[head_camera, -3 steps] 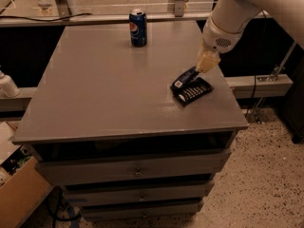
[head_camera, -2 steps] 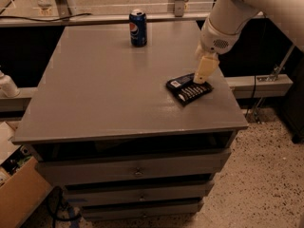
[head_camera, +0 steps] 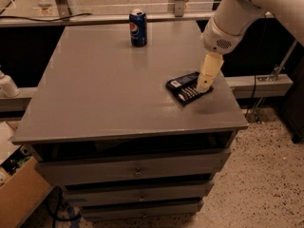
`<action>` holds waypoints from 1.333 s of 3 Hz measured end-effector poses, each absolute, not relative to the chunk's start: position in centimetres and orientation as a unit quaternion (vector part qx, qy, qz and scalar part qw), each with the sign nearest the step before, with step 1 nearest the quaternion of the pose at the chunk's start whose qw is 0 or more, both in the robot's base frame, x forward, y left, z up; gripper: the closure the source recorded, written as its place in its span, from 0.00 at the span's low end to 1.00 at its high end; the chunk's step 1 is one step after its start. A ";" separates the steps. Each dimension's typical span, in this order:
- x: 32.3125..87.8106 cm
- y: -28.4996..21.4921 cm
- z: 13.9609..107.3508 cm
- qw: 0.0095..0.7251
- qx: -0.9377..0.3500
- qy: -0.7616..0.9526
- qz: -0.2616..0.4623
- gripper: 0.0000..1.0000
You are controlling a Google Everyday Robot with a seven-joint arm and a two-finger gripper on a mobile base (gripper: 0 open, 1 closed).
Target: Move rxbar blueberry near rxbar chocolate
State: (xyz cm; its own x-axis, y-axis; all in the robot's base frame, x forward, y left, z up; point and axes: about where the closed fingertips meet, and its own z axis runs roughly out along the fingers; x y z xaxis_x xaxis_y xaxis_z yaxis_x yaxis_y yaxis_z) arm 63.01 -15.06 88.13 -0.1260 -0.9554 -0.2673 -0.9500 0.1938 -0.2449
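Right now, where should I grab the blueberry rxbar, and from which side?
Probably from above, across its narrow width near the labelled end: the rxbar blueberry lies flat beside the rxbar chocolate. The tool hangs over their other ends.

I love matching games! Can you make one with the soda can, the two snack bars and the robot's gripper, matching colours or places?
1. Pepsi can
2. rxbar blueberry
3. rxbar chocolate
4. gripper

A. black, white lettering
B. cream, tip down at the two bars
C. upright at the far side of the table
D. dark blue, white patch

Pairs: 1-C, 2-D, 3-A, 4-B
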 end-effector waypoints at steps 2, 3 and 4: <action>62.6 -18.9 92.8 0.318 -0.581 0.749 0.019 0.00; 62.0 -21.7 96.1 0.379 -0.559 0.737 0.018 0.00; 60.6 -24.4 98.5 0.433 -0.534 0.726 0.014 0.00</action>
